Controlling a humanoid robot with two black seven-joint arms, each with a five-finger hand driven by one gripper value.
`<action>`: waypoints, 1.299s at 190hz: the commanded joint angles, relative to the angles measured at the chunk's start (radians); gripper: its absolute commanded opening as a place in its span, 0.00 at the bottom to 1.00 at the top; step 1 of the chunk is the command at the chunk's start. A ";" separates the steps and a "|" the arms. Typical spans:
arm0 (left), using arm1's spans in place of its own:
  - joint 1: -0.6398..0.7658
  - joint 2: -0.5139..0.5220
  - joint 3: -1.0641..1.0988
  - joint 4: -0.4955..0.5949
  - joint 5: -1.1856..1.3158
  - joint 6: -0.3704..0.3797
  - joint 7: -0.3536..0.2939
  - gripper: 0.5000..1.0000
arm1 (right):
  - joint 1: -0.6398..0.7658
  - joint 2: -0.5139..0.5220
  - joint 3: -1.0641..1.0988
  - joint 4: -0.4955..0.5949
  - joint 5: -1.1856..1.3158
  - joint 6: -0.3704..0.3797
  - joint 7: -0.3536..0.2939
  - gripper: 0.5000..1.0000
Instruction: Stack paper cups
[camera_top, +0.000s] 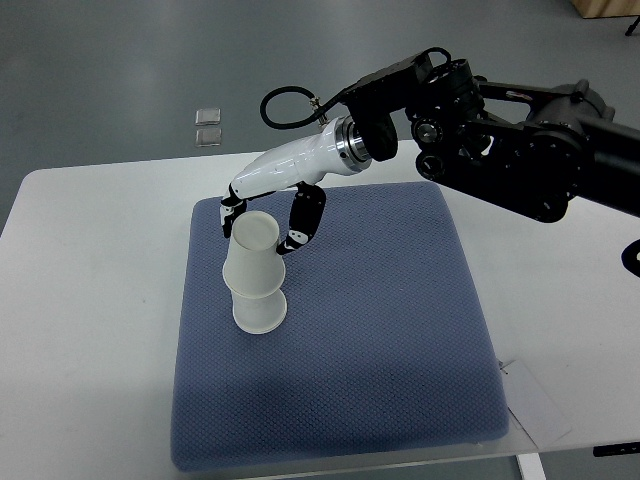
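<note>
Two white paper cups stand on the blue mat (400, 330) at its left side. The upper cup (252, 262) sits on the lower cup (261, 311), and is widest at its rim, where they meet. My right hand (258, 236), white with black fingers, reaches in from the right. Its fingers (301, 222) close around the top of the upper cup, one on the right side and the others on the left, touching it. The left arm is out of view.
The mat lies on a white table (90, 300). A white paper tag (535, 400) lies by the mat's front right corner. Two small clear squares (208, 125) lie on the grey floor beyond the table's far edge.
</note>
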 joint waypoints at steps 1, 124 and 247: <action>0.000 0.000 0.000 0.000 0.000 0.001 0.000 1.00 | 0.001 0.000 0.001 -0.001 0.000 0.000 -0.002 0.72; 0.000 0.000 0.000 0.000 0.000 0.000 0.000 1.00 | -0.126 -0.091 0.211 -0.121 0.103 0.000 -0.007 0.81; 0.000 0.000 0.000 0.000 0.000 0.000 0.000 1.00 | -0.473 -0.089 0.415 -0.371 0.810 -0.623 -0.120 0.80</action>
